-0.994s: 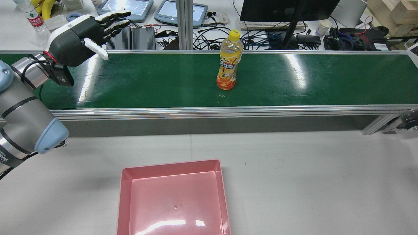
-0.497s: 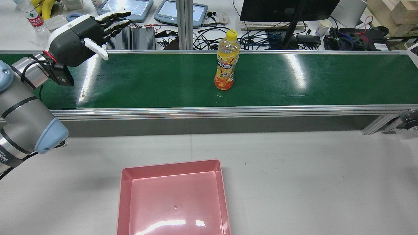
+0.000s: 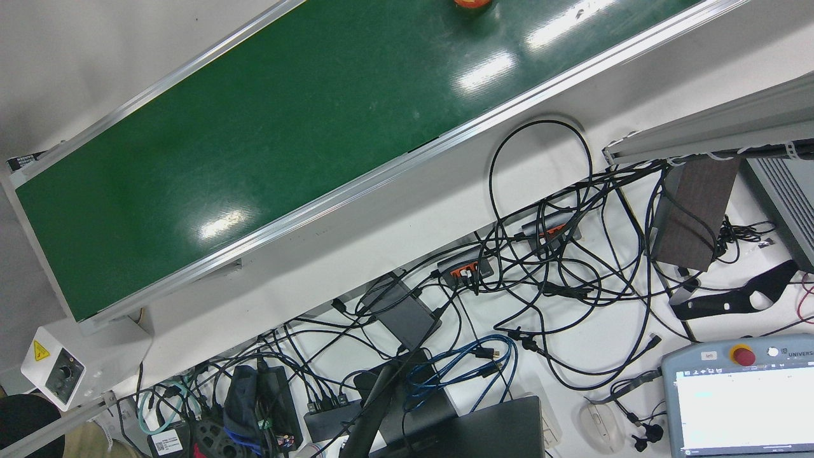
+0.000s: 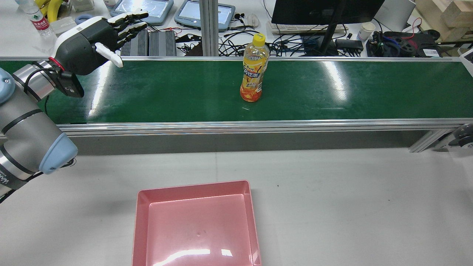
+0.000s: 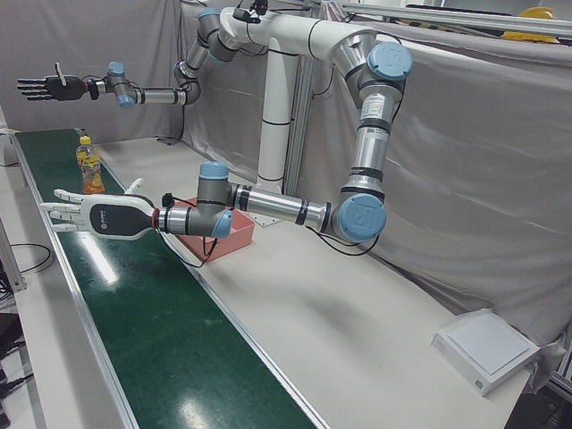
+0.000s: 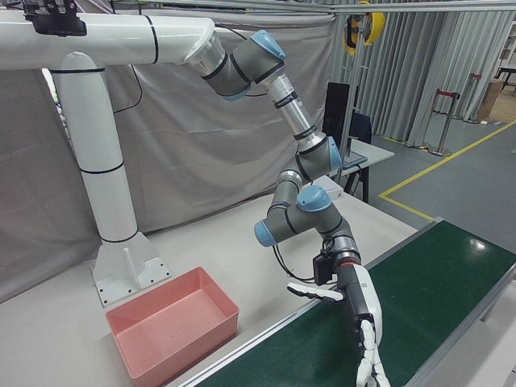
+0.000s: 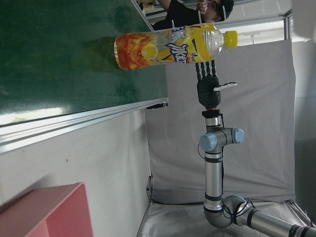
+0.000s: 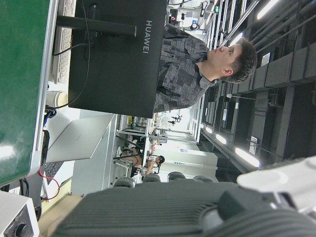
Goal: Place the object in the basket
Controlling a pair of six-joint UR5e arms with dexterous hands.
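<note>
The tall clear plastic bottle of orange drink with a yellow cap stood upright on the green conveyor belt, about midway along it and slightly closer to the near rail. The shallow pink plastic basket sat empty on the pale grey bench, on the near side of the belt.

Your left hand hung above the left end of the belt, well apart from the bottle. Its fingers were stretched out straight with the thumb held off to the side, gripping nothing. Your right hand hovered beyond the bottle at the other end, also splayed and empty.

The main risk, as I judged it, was tipping. The bottle was tall on a narrow base, so a sideways sweep that met it high, or with one finger ahead of the rest, would probably have knocked it flat. Once down, a round bottle could have rolled along the belt or over a rail.

If the belt was running, an approach aimed at where the bottle stood would have arrived late and clipped it.

The smooth wall and glossy label looked slippery, so a loose wrap risked the bottle sliding down during the lift.

On the way back, a low carry could have caught the base on the aluminium rail. The basket's low walls might also have let a bottle set down upright topple out.
</note>
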